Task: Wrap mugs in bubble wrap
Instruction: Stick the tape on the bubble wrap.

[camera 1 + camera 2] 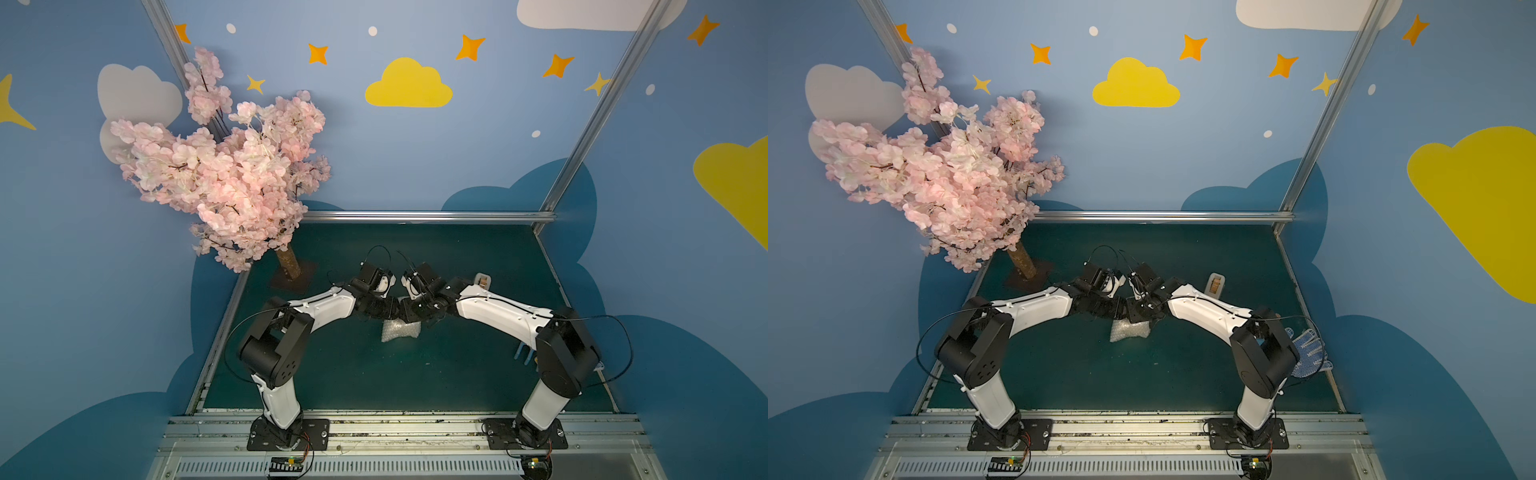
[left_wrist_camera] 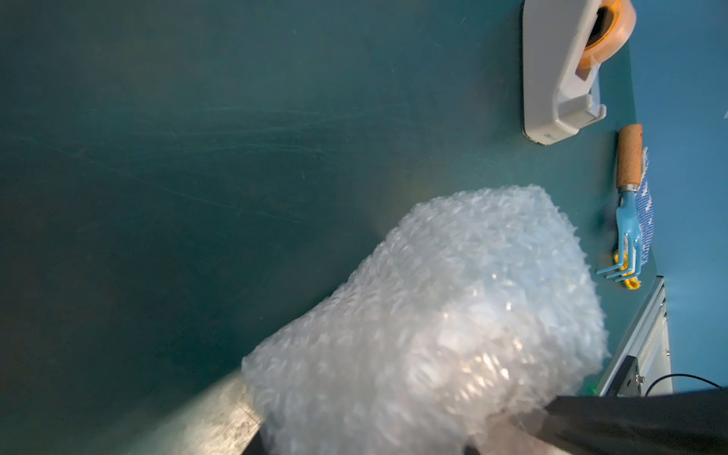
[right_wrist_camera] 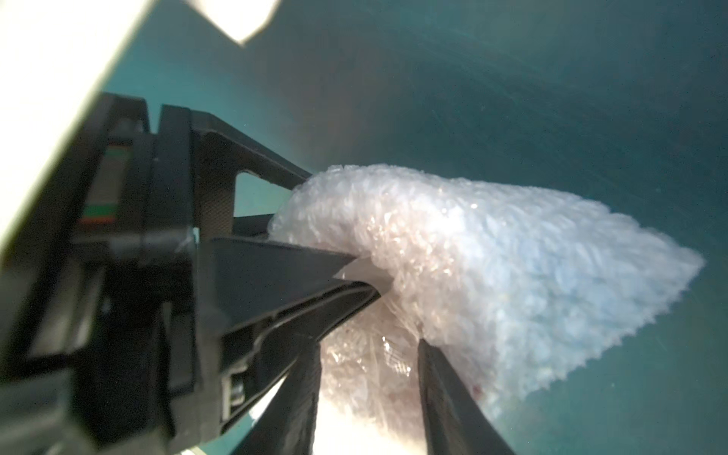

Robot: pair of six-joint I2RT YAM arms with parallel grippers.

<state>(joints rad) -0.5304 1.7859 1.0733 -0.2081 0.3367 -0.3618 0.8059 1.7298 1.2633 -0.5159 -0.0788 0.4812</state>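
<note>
Where the two arms meet over the green desk (image 1: 374, 374), a pink blossom tree (image 1: 220, 174) is seen at ten o'clock. At the desk's centre the bubble wrap (image 1: 401, 331) (image 1: 1128, 331) is found in both top views, rolled into a bundle. The mug cannot be made out; only a pinkish tint is shown through the film. One end of the bundle is clasped by the left gripper (image 3: 335, 228), about half closed. The right gripper (image 3: 368, 346) is seen parted, with film between its fingers. A tape dispenser (image 1: 1215, 284) is placed at two o'clock, a glove (image 1: 1310, 351) at four.
</note>
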